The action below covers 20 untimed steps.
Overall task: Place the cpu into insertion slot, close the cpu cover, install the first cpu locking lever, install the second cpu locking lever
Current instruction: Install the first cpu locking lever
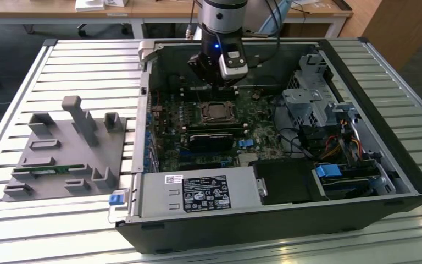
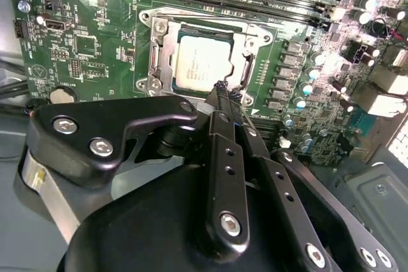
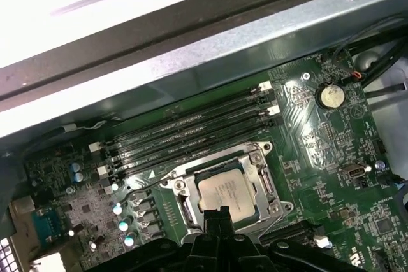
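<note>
The chip [image 2: 197, 62] is sitting in the socket [image 2: 148, 84] on the green board inside the open computer case [image 1: 270, 231], with the metal cover [image 2: 210, 28] lying flat around it. The black fingers [image 2: 221, 88] are hanging pressed together, gripping nothing, their tips just beside the socket's edge in both wrist views.

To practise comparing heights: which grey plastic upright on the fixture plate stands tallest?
The slim grey post near the plate's middle; the other blocks stand lower.
</note>
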Available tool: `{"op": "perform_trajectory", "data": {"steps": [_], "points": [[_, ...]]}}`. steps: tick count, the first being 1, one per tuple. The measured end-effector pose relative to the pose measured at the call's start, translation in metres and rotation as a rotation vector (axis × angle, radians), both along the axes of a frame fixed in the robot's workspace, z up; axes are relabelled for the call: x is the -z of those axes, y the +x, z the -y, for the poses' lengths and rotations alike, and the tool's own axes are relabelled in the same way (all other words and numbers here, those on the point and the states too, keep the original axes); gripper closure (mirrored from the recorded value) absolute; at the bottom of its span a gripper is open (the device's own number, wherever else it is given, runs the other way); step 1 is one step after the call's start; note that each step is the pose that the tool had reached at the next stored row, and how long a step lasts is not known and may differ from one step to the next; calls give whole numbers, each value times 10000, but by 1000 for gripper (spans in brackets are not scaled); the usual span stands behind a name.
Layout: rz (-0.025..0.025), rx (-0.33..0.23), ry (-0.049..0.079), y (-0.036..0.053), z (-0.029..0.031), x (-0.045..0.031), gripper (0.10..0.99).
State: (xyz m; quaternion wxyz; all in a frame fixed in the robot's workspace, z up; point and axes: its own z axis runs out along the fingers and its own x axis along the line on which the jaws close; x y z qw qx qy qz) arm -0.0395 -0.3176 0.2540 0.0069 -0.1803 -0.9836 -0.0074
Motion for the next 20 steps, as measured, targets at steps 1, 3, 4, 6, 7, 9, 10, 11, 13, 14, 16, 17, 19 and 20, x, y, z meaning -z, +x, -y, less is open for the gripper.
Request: {"op": "perform_trajectory", "data": {"steps": [1,3,4,6,7,9,10,11,13,14,16,17,19,20], "points": [[0,-54,0,0,0,0,980],[0,-164,-1,0,0,0,980],[-1,-216,-1,0,0,0,980],[-1,-322,-1,0,0,0,980],[0,-374,-1,0,0,0,980],[0,-480,-1,0,0,0,980],[0,-539,-1,0,0,0,980],[0,-595,0,0,0,0,980],[0,-709,0,0,0,0,980],[0,-766,0,0,0,0,980],[0,-881,-1,0,0,0,980],[0,-941,0,0,0,0,980],[0,-1058,-1,0,0,0,980],[0,-1114,0,0,0,0,980]]}}
